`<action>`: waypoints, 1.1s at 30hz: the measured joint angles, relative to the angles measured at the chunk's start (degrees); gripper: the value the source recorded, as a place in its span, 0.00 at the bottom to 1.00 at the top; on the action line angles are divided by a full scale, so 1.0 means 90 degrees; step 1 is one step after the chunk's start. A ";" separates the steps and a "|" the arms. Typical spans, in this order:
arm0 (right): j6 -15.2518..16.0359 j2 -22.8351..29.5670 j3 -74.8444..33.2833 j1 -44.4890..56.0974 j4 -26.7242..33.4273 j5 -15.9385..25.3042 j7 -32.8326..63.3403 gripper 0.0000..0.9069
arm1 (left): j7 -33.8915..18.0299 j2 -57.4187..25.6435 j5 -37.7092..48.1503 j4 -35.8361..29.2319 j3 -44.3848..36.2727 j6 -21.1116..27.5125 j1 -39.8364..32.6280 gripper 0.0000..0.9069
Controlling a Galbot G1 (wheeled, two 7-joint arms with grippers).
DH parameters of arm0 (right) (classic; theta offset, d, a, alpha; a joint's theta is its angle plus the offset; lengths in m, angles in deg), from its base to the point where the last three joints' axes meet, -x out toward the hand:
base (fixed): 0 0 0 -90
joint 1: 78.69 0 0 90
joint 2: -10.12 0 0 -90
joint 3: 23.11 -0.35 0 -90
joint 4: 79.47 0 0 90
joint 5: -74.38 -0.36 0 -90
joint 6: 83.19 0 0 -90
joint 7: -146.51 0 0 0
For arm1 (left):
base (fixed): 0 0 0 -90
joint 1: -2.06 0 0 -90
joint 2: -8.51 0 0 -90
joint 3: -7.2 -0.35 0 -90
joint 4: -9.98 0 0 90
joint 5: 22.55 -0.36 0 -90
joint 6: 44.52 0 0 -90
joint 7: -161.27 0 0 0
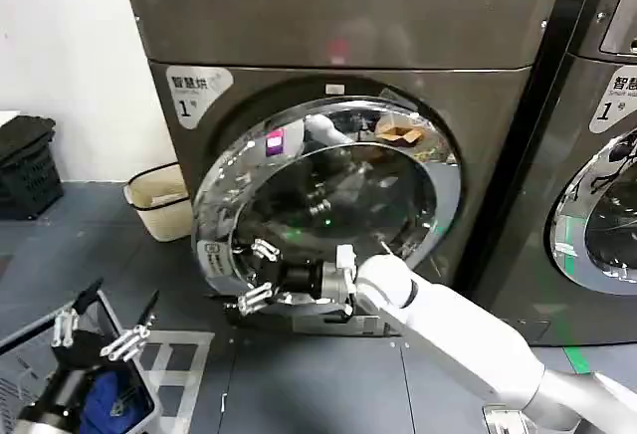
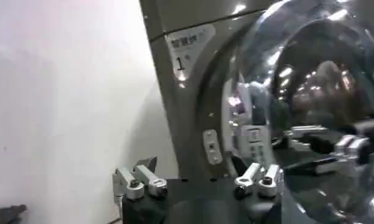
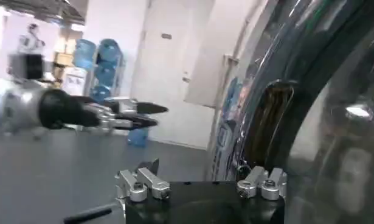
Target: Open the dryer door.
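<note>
While the head view frames the whole dryer (image 1: 338,46) with the right arm (image 1: 468,339) reaching across it, the wrist views add detail: the left wrist view looks up at the machine's left front with its "1" label (image 2: 185,50), and the right wrist view looks past the chrome rim toward the room, catching the left gripper (image 3: 123,114) farther off over the grey floor (image 3: 47,170). Dryer door (image 1: 328,205) sits centre scene, chrome ring around dark glass; its left edge looks swung slightly out from the front panel, though I can't tell how far. Right arm comes in from the near right, white forearm angled up and left, wrist roughly level. Right gripper (image 1: 255,277) is at the door's lower-left rim, fingers spread wide apart, holding nothing; one fingertip sits up against the chrome ring, the other lower by the door's bottom edge. Contact vs. just beside: can't tell. Right wrist view has the same fingers (image 3: 141,182) parted with the curved door (image 3: 308,109) right next to one of them. Left gripper (image 1: 100,323) hovers near left, well apart from the door, above a dark basket (image 1: 20,354), fingers open and empty. Second machine (image 1: 597,155) stands at far right; a cream bin (image 1: 159,195) sits left of the dryer by the wall.
</note>
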 joint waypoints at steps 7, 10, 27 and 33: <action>-0.0005 -0.0291 -0.0023 0.0006 -0.0124 -0.0423 -0.1047 1.00 | 0.0029 -0.0181 0.0046 0.0165 0.0082 0.0061 -0.0264 1.00; -0.0011 -0.0398 -0.0069 0.0055 -0.0190 -0.0523 -0.1356 1.00 | 0.0037 -0.0257 0.0062 0.0229 0.0083 0.0112 -0.0372 1.00; -0.0117 -0.1020 -0.0725 0.0618 -0.0537 -0.0657 -0.3215 1.00 | 0.0220 -0.1052 0.0097 0.0627 -0.0581 0.0136 -0.1013 1.00; -0.0132 -0.1270 -0.1173 0.0903 -0.0666 -0.0663 -0.3607 1.00 | 0.0287 -0.1362 0.0112 0.0801 -0.0929 0.0104 -0.1277 1.00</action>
